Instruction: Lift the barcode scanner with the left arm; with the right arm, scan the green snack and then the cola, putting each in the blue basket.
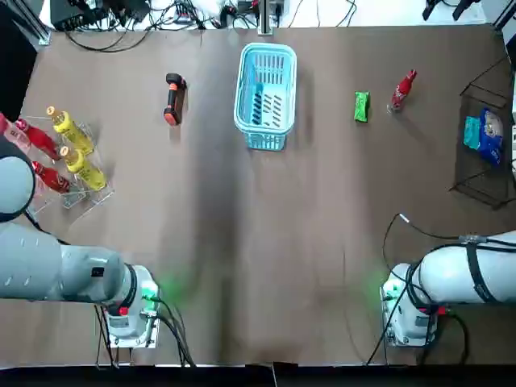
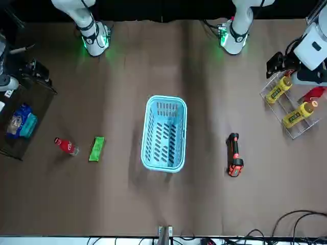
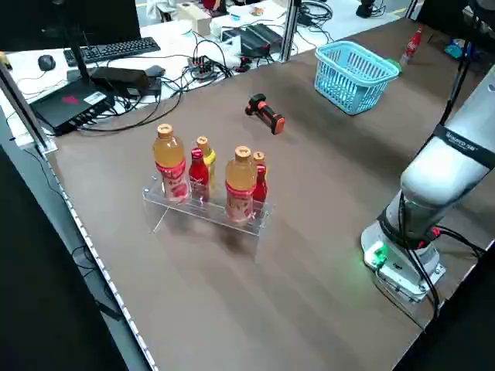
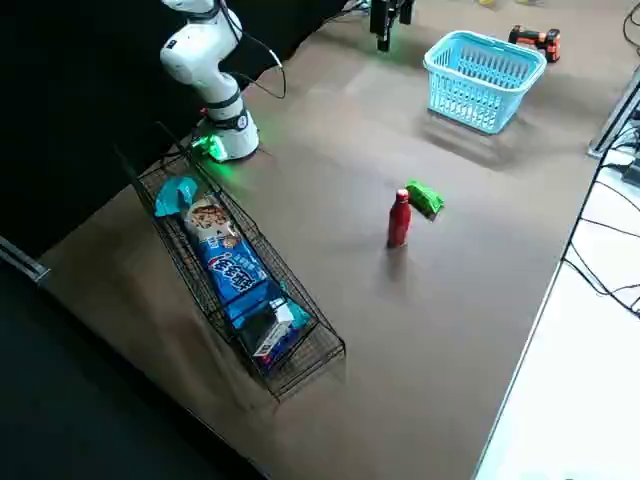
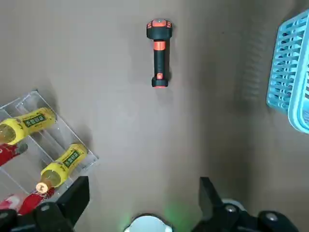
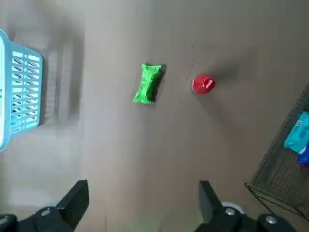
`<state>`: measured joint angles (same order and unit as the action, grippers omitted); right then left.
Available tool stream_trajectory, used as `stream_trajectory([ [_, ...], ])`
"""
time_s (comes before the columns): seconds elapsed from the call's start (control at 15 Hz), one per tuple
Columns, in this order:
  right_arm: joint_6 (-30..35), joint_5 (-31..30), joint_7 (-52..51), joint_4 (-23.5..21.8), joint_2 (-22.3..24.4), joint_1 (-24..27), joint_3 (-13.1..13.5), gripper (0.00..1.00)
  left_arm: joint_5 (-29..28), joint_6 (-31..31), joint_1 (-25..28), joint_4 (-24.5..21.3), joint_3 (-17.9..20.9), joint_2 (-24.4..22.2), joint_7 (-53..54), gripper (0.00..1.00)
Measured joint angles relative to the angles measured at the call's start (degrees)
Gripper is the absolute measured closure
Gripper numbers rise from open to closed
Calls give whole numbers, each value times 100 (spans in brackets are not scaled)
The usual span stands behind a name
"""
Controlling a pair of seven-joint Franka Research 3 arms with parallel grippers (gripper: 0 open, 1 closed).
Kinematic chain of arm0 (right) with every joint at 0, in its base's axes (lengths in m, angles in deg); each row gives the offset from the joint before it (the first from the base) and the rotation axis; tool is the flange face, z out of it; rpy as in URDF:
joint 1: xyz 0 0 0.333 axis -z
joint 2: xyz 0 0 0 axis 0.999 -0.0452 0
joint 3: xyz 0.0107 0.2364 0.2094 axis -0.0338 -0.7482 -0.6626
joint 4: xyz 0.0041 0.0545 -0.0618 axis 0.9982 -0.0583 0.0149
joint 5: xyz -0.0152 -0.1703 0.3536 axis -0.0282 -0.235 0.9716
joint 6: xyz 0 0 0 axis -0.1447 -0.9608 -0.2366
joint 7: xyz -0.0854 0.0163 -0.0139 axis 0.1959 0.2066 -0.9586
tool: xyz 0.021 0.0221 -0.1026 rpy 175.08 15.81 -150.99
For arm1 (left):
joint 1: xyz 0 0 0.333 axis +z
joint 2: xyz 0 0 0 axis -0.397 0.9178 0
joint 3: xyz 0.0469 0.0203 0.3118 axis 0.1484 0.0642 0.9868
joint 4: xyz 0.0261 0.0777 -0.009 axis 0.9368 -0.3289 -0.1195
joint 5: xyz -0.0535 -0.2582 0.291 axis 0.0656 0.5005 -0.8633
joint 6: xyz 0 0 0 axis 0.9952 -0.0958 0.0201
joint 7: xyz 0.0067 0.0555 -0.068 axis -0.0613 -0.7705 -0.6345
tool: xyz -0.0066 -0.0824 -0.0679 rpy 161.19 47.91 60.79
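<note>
Brown matte desk (image 1: pixel 242 266), broad, its near half mostly bare. Past the far edge is a white surface carrying a tangle of black cables (image 1: pixel 145 18), a black keyboard (image 3: pixel 108 50) and flat black boxes. The surroundings off the right side are dark.

Far centre: light-blue slotted plastic basket (image 1: pixel 265 87), upright, long axis running near to far, slotted floor in plain sight. Left of it, well apart: black-and-orange handheld barcode scanner (image 1: pixel 172 98), lying flat on the desk, untouched. Right of the basket, well apart: green snack packet (image 1: pixel 361 106), flat on the desk. Just right of the snack and not touching it: red cola bottle (image 1: pixel 402 90), standing upright.

Left edge, mid-depth: clear acrylic rack (image 3: pixel 209 214) holding yellow drink bottles (image 1: pixel 64 129) and red bottles (image 1: pixel 40 139) in rows. Right edge: long black wire tray (image 4: pixel 205 300) holding blue and teal snack packets (image 4: pixel 228 268) laid end to end.

Left end effector (image 5: pixel 144 193): held high over the near-left part of the desk, above its own white arm base (image 1: pixel 133 310), which glows green. Fingers spread wide, gripping nothing. The scanner lies far ahead of it.

Right end effector (image 6: pixel 144 193): same posture at the near right, above the second green-lit base (image 1: pixel 407 310). Fingers spread wide, gripping nothing. Snack and cola sit far ahead of it, basket off to the left.
</note>
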<state>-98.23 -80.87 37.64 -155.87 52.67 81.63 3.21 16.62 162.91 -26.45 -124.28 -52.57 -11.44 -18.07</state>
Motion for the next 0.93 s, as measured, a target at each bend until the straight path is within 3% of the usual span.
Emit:
stream_trajectory([
  [0.47,135,-2,-123,-11,6,28,18,0,-25,5,122,-49,95,90,-35,0],
  [0.67,125,-2,5,-142,-178,-41,-25,0,-28,355,190,-198,96,659,-35,0],
  [0.93,-265,7,44,-304,-1274,-44,-19,1,-29,1835,156,-685,72,1702,-56,0],
])
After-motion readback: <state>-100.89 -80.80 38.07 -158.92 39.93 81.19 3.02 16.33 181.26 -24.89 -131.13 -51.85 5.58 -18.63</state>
